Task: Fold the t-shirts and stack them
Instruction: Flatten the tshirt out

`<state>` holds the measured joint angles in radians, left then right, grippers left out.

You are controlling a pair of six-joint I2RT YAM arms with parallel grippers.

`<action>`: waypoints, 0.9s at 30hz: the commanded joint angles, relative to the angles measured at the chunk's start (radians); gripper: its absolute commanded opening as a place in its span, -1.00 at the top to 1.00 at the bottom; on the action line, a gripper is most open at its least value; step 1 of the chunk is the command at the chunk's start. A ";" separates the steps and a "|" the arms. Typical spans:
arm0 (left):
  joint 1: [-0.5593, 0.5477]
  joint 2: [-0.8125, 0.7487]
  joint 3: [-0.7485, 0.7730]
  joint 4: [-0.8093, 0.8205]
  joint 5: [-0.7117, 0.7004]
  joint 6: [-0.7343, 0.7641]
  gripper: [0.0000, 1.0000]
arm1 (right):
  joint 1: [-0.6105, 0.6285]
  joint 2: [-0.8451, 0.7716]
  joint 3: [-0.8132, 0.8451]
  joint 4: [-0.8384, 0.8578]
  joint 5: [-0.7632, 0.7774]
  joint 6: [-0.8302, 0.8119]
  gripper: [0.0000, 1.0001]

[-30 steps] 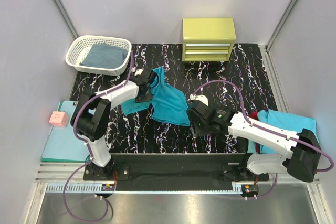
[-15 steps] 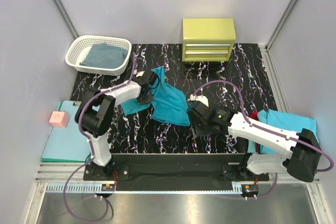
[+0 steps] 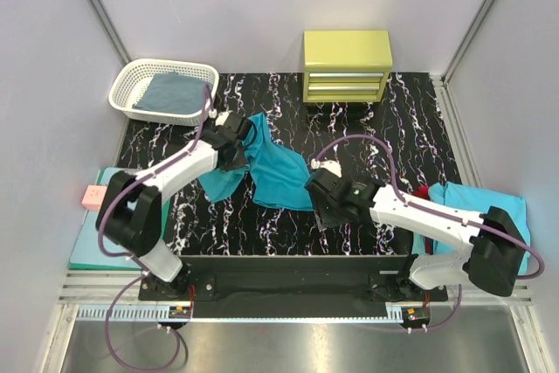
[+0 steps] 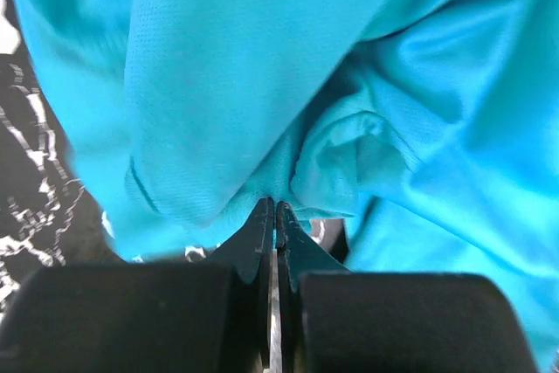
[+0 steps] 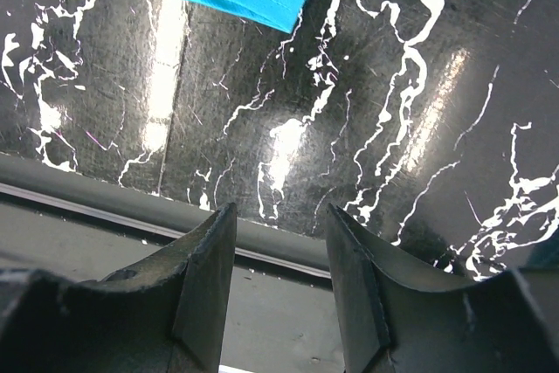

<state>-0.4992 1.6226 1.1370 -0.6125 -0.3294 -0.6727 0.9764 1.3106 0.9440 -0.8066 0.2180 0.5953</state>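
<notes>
Our left gripper point(image 4: 274, 207) is clamped tight on a fold of the teal shirt point(image 3: 279, 172), which lies crumpled mid-tabletop point(image 5: 393, 85). Our right gripper point(image 5: 279, 277) hangs half open, empty, near the shirt's corner.

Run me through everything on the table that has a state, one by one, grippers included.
teal t-shirt: crumpled, unfolded, pinched at one fold.
left gripper: shut on the teal t-shirt.
right gripper: open, empty, above the table.
yellow drawer cabinet: drawers closed.
white basket: holds a folded grey-blue cloth.
turquoise shirt: at right edge, untouched.
</notes>
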 commanded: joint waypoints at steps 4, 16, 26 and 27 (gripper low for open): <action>-0.006 -0.138 0.079 -0.084 -0.054 0.038 1.00 | 0.007 0.047 0.047 0.076 -0.026 -0.006 -0.05; -0.006 -0.176 0.125 -0.124 -0.056 0.062 1.00 | 0.005 0.102 0.064 0.178 -0.071 0.003 -0.07; -0.009 -0.259 0.322 -0.240 -0.053 0.091 1.00 | 0.005 0.277 0.197 0.287 -0.143 -0.012 -0.12; -0.009 -0.257 0.346 -0.254 -0.053 0.093 1.00 | 0.005 0.295 0.206 0.294 -0.144 -0.017 -0.12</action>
<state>-0.5034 1.4216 1.3590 -0.8314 -0.3679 -0.6109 0.9764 1.5692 1.0718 -0.5861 0.1097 0.5953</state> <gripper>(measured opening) 0.012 0.560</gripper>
